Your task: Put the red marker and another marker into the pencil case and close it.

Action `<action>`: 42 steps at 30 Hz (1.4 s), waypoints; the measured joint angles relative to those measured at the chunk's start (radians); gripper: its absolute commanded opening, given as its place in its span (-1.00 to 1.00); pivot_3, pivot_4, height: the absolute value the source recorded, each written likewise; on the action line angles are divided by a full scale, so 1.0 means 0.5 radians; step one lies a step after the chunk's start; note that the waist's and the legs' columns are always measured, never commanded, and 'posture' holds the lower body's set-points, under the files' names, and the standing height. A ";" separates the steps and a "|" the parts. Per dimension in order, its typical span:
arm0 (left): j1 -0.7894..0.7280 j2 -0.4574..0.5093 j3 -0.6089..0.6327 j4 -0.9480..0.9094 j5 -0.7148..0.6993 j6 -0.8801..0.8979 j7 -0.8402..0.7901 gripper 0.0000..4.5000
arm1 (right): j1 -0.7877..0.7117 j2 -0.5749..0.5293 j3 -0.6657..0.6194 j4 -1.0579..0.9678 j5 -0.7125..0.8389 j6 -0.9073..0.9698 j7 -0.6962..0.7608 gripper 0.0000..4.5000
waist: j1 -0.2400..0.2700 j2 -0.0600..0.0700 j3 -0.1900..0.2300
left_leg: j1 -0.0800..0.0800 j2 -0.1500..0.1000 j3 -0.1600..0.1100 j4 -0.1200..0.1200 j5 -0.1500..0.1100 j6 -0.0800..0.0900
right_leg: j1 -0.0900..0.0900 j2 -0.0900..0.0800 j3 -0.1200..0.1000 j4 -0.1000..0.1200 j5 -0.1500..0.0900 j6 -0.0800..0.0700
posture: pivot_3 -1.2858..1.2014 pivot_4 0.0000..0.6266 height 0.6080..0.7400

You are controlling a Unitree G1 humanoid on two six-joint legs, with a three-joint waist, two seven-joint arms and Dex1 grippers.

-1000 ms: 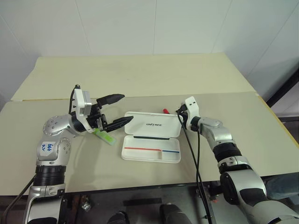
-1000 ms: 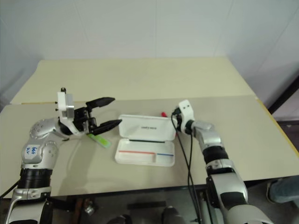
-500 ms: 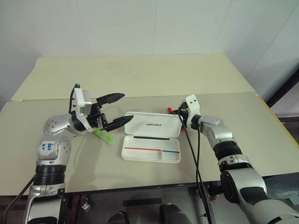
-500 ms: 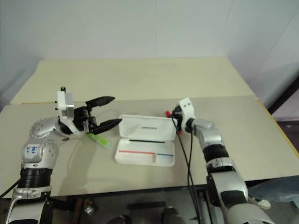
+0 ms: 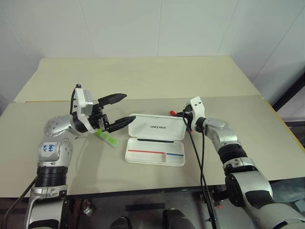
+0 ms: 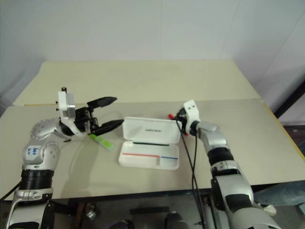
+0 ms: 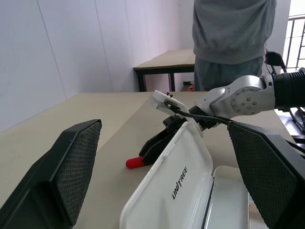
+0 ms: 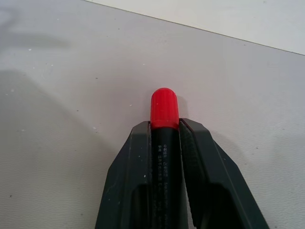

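Note:
The white pencil case lies open in the middle of the table, its lid standing up at the far side. Just behind the lid's right end, my right gripper is shut on the red marker. The marker's black barrel sits between the fingers and its red cap sticks out past the fingertips, low over the table. The lime-green marker lies on the table left of the case. My left gripper hovers open above it, pointing at the lid, with nothing in it.
A second beige table adjoins at the back, with a seam between them. The left wrist view shows a person in a grey top standing beyond the right arm, and another desk by the wall.
My right gripper has closed on the red marker; a second ago its fingers stood open around it. The left arm has stayed still.

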 measured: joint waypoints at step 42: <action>-0.129 0.059 -0.088 0.315 0.032 -0.088 -0.427 1.00 | -0.153 -0.448 0.069 -0.709 -0.028 0.174 0.349 -0.77 | 0.006 0.011 0.007 | -0.009 0.002 0.003 -0.013 0.000 0.000 | -0.008 0.001 0.000 -0.017 0.000 0.000 | 0.03 -0.52 1.00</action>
